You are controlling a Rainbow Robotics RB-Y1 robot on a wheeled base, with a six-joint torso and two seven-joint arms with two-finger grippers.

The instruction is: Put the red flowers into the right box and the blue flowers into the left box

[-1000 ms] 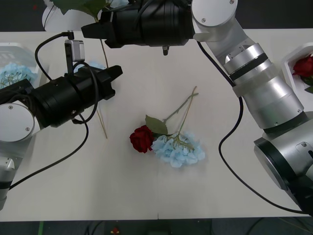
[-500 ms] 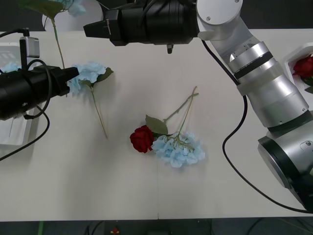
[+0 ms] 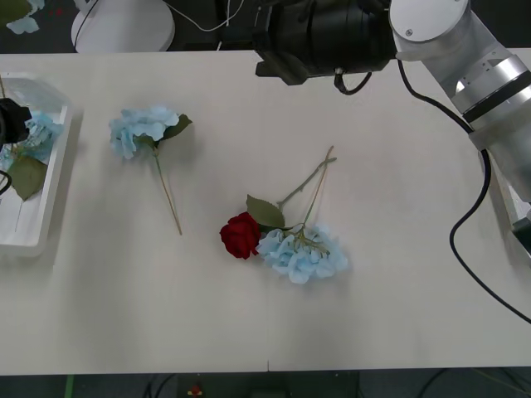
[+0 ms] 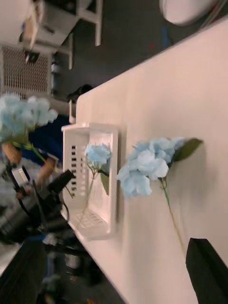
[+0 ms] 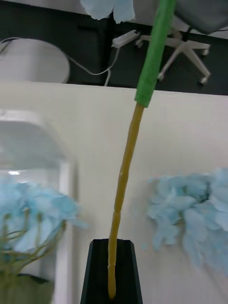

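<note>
The left gripper (image 5: 112,270) is clamped on a stem at the table's left edge. The right arm (image 3: 465,58) reaches across the far side, fingers apart.

The bench (image 3: 398,315) held two blue flowers (image 3: 143,131) and one red flower (image 3: 241,235); one white box (image 3: 46,199) carried another blue flower (image 3: 37,133).

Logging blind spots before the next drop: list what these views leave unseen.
Head of the held blue flower: left wrist view, cropped by the frame edge, far from the left pincer.
The left box: front view, outer side cut by the edge.
The red rose and the middle blue flower: front view, stem overlap too thin to judge.
</note>
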